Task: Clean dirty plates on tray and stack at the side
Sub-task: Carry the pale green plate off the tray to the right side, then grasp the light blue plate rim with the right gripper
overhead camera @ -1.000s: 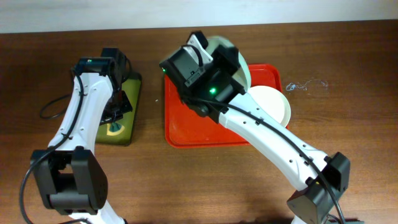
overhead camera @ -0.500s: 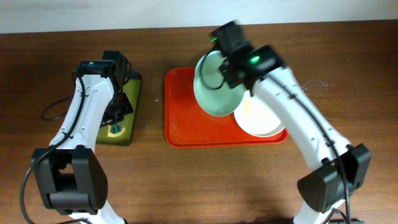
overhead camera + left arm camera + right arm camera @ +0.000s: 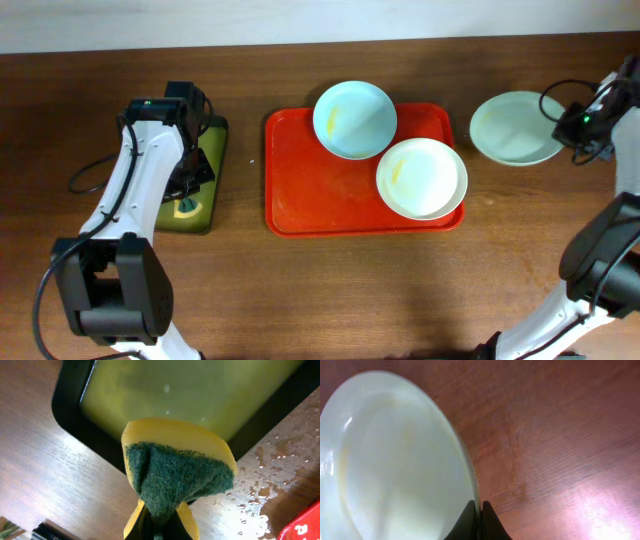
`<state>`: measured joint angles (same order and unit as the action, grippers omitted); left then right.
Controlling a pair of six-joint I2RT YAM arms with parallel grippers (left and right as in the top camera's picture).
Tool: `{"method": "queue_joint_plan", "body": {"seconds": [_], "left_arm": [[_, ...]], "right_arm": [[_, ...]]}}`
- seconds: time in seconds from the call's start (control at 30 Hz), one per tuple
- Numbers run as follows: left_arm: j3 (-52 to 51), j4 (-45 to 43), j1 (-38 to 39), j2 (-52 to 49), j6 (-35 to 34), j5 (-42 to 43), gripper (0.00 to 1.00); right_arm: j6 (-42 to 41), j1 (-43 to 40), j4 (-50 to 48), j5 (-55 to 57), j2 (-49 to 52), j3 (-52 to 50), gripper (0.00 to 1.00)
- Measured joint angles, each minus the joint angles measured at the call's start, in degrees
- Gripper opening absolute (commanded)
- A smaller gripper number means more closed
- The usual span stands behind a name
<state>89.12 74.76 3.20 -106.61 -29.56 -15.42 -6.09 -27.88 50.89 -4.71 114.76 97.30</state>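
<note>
The red-orange tray (image 3: 300, 205) lies mid-table. On it sit a pale blue plate (image 3: 354, 119) with a yellowish smear at the back and a white plate (image 3: 421, 177) with a yellow smear at the right. A pale green plate (image 3: 516, 127) is held above the table to the right of the tray; it fills the left of the right wrist view (image 3: 395, 460). My right gripper (image 3: 572, 124) is shut on its right rim (image 3: 479, 510). My left gripper (image 3: 186, 190) is shut on a yellow and green sponge (image 3: 175, 472) over the small tray.
A small black-rimmed tray (image 3: 205, 170) with a green-yellow inside (image 3: 190, 390) lies left of the red tray. Water drops (image 3: 265, 490) wet the wood beside it. A black cable (image 3: 85, 175) runs at the far left. A thin wire (image 3: 490, 135) lies near the red tray's back right corner.
My right arm has swung from over the tray to the far right, carrying the pale green plate over the table there. The left arm has not moved.
</note>
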Motion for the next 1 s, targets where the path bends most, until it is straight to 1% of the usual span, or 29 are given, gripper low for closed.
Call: {"method": "queue_joint_plan", "body": {"seconds": [0.03, 0.07, 0.1, 0.23, 0.3, 0.37, 0.4, 0.47, 0.5, 0.53, 0.6, 0.67, 0.7, 0.73, 0.8, 0.87, 0.9, 0.93, 1.0], "left_arm": [[0.0, -0.4, 0.0, 0.0, 0.0, 0.0, 0.0], [0.0, -0.4, 0.0, 0.0, 0.0, 0.0, 0.0], [0.0, -0.4, 0.0, 0.0, 0.0, 0.0, 0.0], [0.0, -0.3, 0.0, 0.0, 0.0, 0.0, 0.0], [0.0, -0.3, 0.0, 0.0, 0.0, 0.0, 0.0], [0.0, -0.2, 0.0, 0.0, 0.0, 0.0, 0.0], [0.0, -0.3, 0.0, 0.0, 0.0, 0.0, 0.0], [0.0, -0.3, 0.0, 0.0, 0.0, 0.1, 0.0], [0.0, -0.2, 0.0, 0.0, 0.0, 0.2, 0.0], [0.0, -0.3, 0.0, 0.0, 0.0, 0.2, 0.0], [0.0, -0.2, 0.0, 0.0, 0.0, 0.2, 0.0], [0.0, -0.2, 0.0, 0.0, 0.0, 0.2, 0.0], [0.0, -0.2, 0.0, 0.0, 0.0, 0.2, 0.0], [0.0, -0.3, 0.0, 0.0, 0.0, 0.2, 0.0], [0.0, -0.4, 0.0, 0.0, 0.0, 0.2, 0.0], [0.0, -0.6, 0.0, 0.0, 0.0, 0.2, 0.0], [0.0, -0.6, 0.0, 0.0, 0.0, 0.2, 0.0], [0.0, -0.7, 0.0, 0.0, 0.0, 0.2, 0.0], [0.0, -0.7, 0.0, 0.0, 0.0, 0.2, 0.0]], "right_arm": [[0.0, 0.5, -1.5, -0.1, 0.4, -1.6, 0.41], [-0.1, 0.9, -1.9, -0.2, 0.6, -2.3, 0.38], [0.1, 1.0, -2.1, -0.4, 0.6, -2.5, 0.38], [-0.3, 1.0, -0.7, -1.3, 0.7, -1.4, 0.53], [-0.3, 1.3, -0.6, -7.2, 0.7, 1.6, 0.55], [-0.4, 3.7, -4.9, -18.2, 0.7, 3.4, 0.56], [-0.4, 5.8, -6.2, -21.0, 0.7, 3.5, 0.56], [-0.4, 13.2, -8.6, -22.6, 0.7, 3.5, 0.59], [-0.3, 19.1, -9.3, -20.5, 0.7, 3.6, 0.59], [0.4, 23.1, -9.6, -16.2, 0.7, 3.6, 0.6], [4.4, 31.8, -11.2, -4.7, 2.9, 3.8, 0.6], [6.4, 36.9, -12.7, 2.1, 7.3, 3.8, 0.59], [6.9, 37.9, -13.4, 3.8, 9.9, 3.8, 0.59], [7.2, 38.1, -14.5, 4.8, 11.7, 3.8, 0.63], [7.8, 38.1, -16.4, 5.4, 14.0, 3.8, 0.63], [7.9, 38.1, -18.2, 4.9, 14.9, 3.8, 0.54], [7.8, 38.1, -18.8, 4.0, 15.0, 3.8, 0.47], [7.9, 38.1, -19.6, 1.6, 15.0, 3.8, 0.44], [7.8, 38.1, -20.0, -1.1, 15.0, 3.8, 0.44]]}}
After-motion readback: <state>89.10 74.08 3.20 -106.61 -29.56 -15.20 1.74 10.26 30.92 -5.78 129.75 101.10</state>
